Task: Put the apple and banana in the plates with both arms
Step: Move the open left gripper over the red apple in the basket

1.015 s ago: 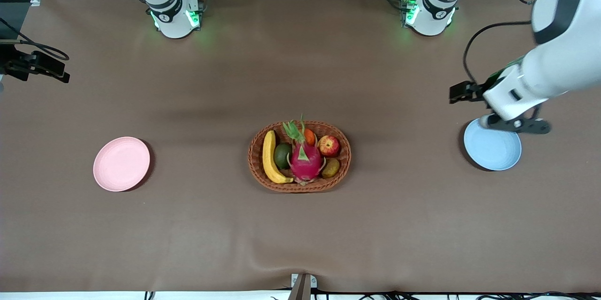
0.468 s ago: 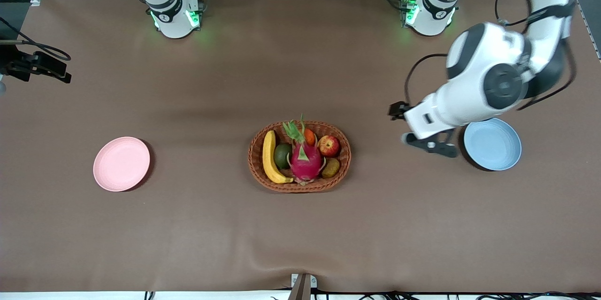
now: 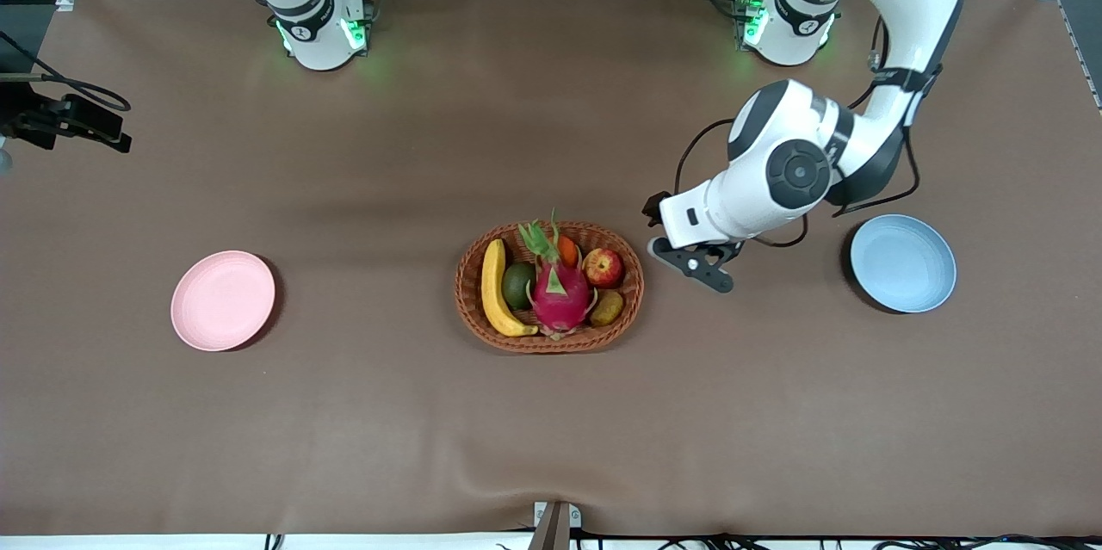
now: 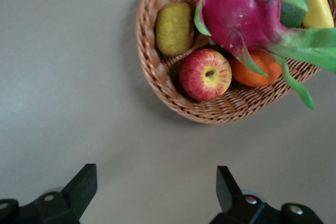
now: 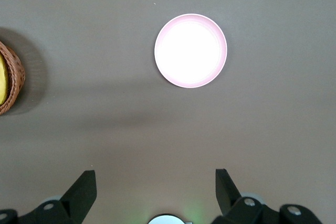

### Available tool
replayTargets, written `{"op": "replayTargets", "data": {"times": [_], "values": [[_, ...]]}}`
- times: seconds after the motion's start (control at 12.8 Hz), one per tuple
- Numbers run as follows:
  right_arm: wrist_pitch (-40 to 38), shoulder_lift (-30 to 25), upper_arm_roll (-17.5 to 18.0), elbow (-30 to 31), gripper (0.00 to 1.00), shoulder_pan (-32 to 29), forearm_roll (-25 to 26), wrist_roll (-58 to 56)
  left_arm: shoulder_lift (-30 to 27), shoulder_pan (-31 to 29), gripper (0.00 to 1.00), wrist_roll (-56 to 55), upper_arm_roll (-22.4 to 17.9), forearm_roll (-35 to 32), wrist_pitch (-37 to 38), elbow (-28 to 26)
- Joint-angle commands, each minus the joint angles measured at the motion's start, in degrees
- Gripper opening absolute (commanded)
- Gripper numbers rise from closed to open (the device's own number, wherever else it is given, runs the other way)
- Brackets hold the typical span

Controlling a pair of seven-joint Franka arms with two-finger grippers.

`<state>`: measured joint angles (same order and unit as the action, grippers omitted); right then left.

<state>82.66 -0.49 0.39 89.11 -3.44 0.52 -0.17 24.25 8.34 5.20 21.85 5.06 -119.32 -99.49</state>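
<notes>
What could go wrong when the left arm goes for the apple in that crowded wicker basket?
The open left gripper is over bare table beside the oval woven wicker basket. The small red-and-yellow apple sits against the basket wall, touching the small orange fruit and close to the pink dragon fruit; a finger may hit the rim or nudge a neighbour, and the round apple could slip.

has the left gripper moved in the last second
Yes. The left gripper, open and empty, was over the blue plate; now it is over bare table beside the basket, close to the apple.
</notes>
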Motion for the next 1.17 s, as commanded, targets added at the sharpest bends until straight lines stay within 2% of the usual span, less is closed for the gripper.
{"op": "replayTargets", "data": {"times": [0.0,0.78,1.09], "values": [[-0.6,1.4,0.1,-1.7,1.0,0.5,0.3,0.5,1.6,0.3,1.0,2.7,1.3,0.2,-6.1,-2.7],[0.6,2.2,0.1,-1.5,1.0,1.2,0.3,0.5,10.4,5.7,1.0,3.1,1.1,-0.8,-20.8,-1.6],[0.6,2.2,0.1,-1.5,1.0,1.3,0.3,0.5,11.2,5.9,1.0,2.5,0.9,-2.8,-21.9,-1.2]]}}
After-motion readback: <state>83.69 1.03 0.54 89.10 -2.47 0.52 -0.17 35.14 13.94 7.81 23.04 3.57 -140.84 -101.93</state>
